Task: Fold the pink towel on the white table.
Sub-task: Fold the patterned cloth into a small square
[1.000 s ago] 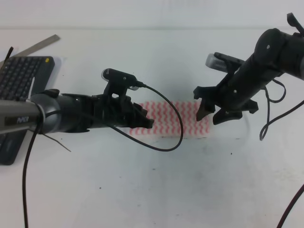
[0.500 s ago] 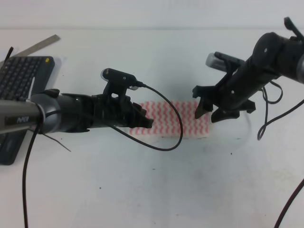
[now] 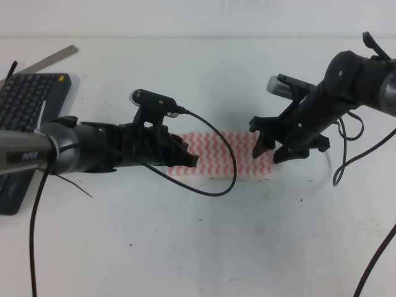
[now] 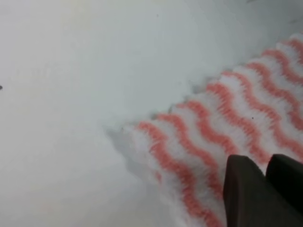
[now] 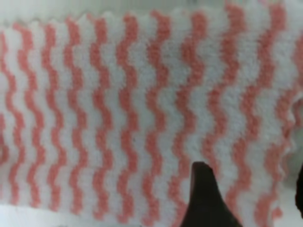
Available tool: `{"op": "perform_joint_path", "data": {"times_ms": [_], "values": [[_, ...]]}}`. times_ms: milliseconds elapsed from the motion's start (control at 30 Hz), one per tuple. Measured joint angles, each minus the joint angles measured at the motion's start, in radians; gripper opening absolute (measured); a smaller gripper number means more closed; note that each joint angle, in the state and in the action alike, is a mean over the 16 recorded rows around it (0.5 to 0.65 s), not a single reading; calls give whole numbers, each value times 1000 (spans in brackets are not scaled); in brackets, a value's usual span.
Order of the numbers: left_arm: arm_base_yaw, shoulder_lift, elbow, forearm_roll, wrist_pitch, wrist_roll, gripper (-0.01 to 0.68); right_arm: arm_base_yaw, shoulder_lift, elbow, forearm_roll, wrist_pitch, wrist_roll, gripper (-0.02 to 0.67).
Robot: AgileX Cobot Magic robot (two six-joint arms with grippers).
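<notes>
The pink towel lies on the white table as a flat, long strip with wavy pink stripes. My left gripper hovers at the strip's left end, its fingers pressed together and shut. In the left wrist view the towel's corner lies flat below the shut gripper. My right gripper is open, low over the strip's right end. In the right wrist view the towel fills the frame, and one dark fingertip stands well apart from the other at the right edge.
A dark grey keyboard sits at the far left with a metal ruler behind it. The left arm's black cable loops over the middle of the towel. Another cable hangs from the right arm.
The right gripper has shifted slightly left and closer to the towel's right end. The left arm and the towel have barely moved.
</notes>
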Motion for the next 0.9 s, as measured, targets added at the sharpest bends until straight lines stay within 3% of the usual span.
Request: {"op": "perform_joint_path", "data": {"times_ms": [900], "values": [[0,0,30,-1,27,-3,87,1,20,-2,5,-54,-2,370]]}}
